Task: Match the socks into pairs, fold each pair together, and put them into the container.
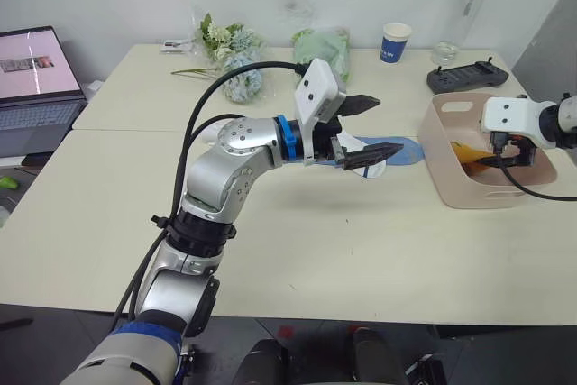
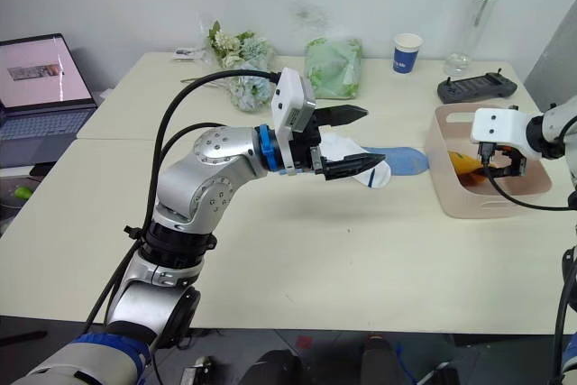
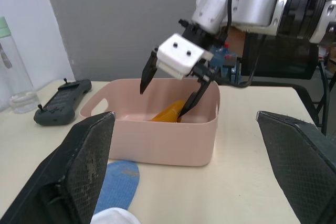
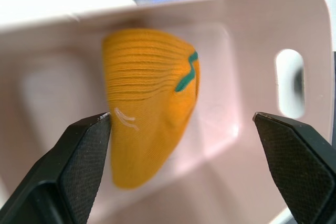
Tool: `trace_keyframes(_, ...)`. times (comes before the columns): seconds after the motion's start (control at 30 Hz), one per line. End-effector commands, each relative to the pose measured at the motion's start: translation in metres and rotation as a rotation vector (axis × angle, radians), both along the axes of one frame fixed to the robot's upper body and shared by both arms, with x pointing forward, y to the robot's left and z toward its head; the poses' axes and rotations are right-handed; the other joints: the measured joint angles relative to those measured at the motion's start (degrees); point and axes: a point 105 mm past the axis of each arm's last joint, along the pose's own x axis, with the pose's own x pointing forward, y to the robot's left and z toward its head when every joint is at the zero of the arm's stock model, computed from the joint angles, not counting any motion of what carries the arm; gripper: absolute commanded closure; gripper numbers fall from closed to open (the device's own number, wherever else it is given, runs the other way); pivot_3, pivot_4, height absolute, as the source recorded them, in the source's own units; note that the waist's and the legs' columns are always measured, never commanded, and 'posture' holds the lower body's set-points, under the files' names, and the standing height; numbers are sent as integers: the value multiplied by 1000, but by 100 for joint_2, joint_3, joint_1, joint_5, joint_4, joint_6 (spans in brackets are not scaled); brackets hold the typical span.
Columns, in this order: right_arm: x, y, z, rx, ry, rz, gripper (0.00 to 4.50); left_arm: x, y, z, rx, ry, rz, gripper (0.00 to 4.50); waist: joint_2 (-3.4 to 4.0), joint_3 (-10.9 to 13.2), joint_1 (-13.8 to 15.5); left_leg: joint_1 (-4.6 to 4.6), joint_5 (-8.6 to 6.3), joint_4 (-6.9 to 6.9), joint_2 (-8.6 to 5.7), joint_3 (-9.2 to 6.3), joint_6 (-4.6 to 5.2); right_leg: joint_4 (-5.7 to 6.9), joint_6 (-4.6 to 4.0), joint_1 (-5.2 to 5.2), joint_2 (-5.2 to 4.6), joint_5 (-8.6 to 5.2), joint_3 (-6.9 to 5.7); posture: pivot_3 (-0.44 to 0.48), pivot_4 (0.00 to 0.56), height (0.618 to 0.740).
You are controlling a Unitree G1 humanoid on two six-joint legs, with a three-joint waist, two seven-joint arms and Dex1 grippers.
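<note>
Mustard-yellow sock (image 4: 149,103) inside pink container (image 4: 262,35)

Pale pink container (image 1: 451,188), rectangular, rounded corners, cut-out handles, upright at counter's right side. Folded mustard-yellow socks (image 4: 149,103) with a green mark lie inside. Blue sock (image 2: 406,161) and white sock (image 2: 368,171) lie flat just left of it.
</note>
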Motion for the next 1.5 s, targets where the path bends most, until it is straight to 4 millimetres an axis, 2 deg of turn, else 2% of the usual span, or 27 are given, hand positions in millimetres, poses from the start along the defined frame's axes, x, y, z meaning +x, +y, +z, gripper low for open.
trace_keyframes(0.03,-4,8,61,62,-128,11,76,-4,2,12,-21,-57,-10,0,5,3,-13,0,0,0,0,4,0,4,0,-5,0,0,6,0,150,740)
trace_keyframes(0.1,6,6,72,31,-227,-14,76,-4,1,14,-23,-61,-11,0,5,3,-14,0,0,-4,1,8,0,8,0,-13,2,0,14,0,150,740)
trace_keyframes(0.13,10,5,72,15,-250,-21,76,-4,0,15,-24,-63,-15,0,5,4,-6,0,0,-4,2,7,0,7,0,-14,3,0,13,0,150,740)
trace_keyframes(0.17,11,4,68,12,-247,-25,76,-5,-2,15,-24,-66,-20,0,0,5,7,-1,0,-5,1,7,0,6,0,-14,3,0,13,0,150,740)
trace_keyframes(0.27,11,0,46,-1,-174,-18,670,-7,-5,16,-25,-68,-30,0,-10,8,14,-2,0,-3,0,10,0,3,1,-12,2,1,14,0,150,740)
trace_keyframes(0.43,15,-10,15,-22,-112,-59,2382,-9,-3,13,-15,-63,-30,0,-10,8,8,-10,0,-2,-2,19,0,10,1,-29,-1,2,22,0,150,740)
trace_keyframes(0.63,23,-6,-26,30,-36,-101,4387,-12,-3,8,-5,-52,-31,0,-10,8,-38,-8,0,-3,2,26,0,20,-2,-40,2,8,43,0,150,740)
trace_keyframes(0.87,30,-4,-63,43,-12,-164,4453,-12,-2,6,2,-51,-25,0,-9,8,-35,-9,1,0,0,26,2,18,0,-44,3,12,50,0,150,740)
trace_keyframes(1.0,30,-8,-67,48,-19,-180,4453,-11,0,6,3,-49,-17,0,-9,8,-25,-9,1,-1,0,25,2,17,0,-44,3,12,50,0,150,740)
trace_keyframes(1.1,33,-11,-41,53,-84,-175,4453,-10,4,5,8,-45,-4,0,-9,8,-28,-9,1,0,0,26,2,18,0,-44,3,12,52,0,150,740)
trace_keyframes(1.23,35,-4,11,96,-198,-133,4453,-8,13,1,18,-29,22,0,-6,8,-43,-9,1,-3,0,28,2,19,0,-49,3,12,57,0,150,740)
trace_keyframes(1.3,44,7,46,197,-357,-129,4453,-4,24,-4,20,-13,64,0,-6,8,-82,-8,1,-4,1,27,2,20,0,-50,4,12,58,0,150,740)
trace_keyframes(1.37,48,15,69,284,-474,-128,4453,-1,33,-8,21,-12,106,0,-6,8,-105,-6,1,-5,3,24,2,22,0,-49,6,13,59,0,150,740)
trace_keyframes(1.43,51,57,92,562,-565,-35,4453,14,63,-17,18,-10,279,0,-7,8,-137,-5,1,-5,4,21,2,24,0,-49,7,13,59,0,150,740)
trace_keyframes(1.47,50,76,95,694,-575,-2,4284,19,78,-23,26,-2,352,0,-7,7,-170,-1,1,-4,10,22,2,25,-3,-48,13,15,65,0,150,740)
trace_keyframes(1.5,46,96,90,824,-551,21,4082,22,92,-30,37,5,422,0,-16,-2,-206,2,1,-4,15,22,2,27,-5,-47,17,16,67,0,150,740)
